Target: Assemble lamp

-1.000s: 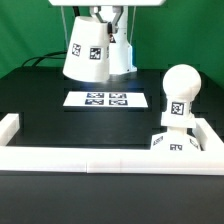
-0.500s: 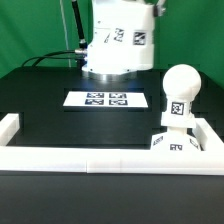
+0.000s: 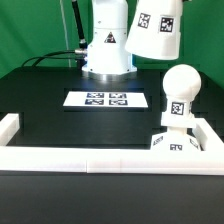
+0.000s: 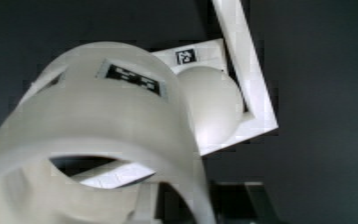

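Note:
The tapered white shade [image 3: 155, 28] with square tags hangs tilted, high at the exterior view's right, above and slightly to the left of the bulb. The round bulb [image 3: 179, 92] stands upright on its stem on the flat square base [image 3: 178, 144], at the right by the rail. In the wrist view the shade [image 4: 105, 130] fills most of the picture. My gripper [image 4: 202, 205] is shut on its wall, a dark finger [image 4: 243, 205] on each side. The bulb [image 4: 211, 100] and base [image 4: 250, 70] show beyond it. The exterior view does not show the gripper.
The marker board [image 3: 107, 99] lies flat mid-table. The low white border rail [image 3: 100, 158] runs along the front and up both sides. The arm's white pedestal [image 3: 107, 45] stands at the back centre, with cables to its left.
The held shade has swung from the exterior view's upper left across the pedestal to the upper right, above the bulb. The bulb and base have not moved.

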`<state>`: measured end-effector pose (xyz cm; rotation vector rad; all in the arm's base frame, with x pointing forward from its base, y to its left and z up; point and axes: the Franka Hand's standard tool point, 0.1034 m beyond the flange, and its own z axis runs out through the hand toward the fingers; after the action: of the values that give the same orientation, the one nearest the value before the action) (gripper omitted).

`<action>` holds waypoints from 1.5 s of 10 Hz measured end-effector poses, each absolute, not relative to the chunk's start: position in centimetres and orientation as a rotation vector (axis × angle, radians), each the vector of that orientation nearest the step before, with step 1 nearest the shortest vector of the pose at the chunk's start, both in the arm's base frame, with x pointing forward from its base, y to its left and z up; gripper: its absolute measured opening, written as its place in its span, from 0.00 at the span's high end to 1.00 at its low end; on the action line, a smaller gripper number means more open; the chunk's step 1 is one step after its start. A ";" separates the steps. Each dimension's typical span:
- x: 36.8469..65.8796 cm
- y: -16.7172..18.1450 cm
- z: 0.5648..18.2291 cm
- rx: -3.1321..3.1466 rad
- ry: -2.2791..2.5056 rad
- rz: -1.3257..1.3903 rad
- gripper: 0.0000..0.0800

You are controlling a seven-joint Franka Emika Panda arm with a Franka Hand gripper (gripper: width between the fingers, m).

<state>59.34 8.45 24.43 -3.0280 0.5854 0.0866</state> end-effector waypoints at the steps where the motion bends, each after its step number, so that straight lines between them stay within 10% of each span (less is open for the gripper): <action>1: 59.7 8.7 24.1 -3.028 0.591 0.077 0.94; 15: 60.6 12.6 21.1 -3.013 0.584 0.000 0.94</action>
<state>60.59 12.57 21.06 -3.0133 0.5845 -0.0005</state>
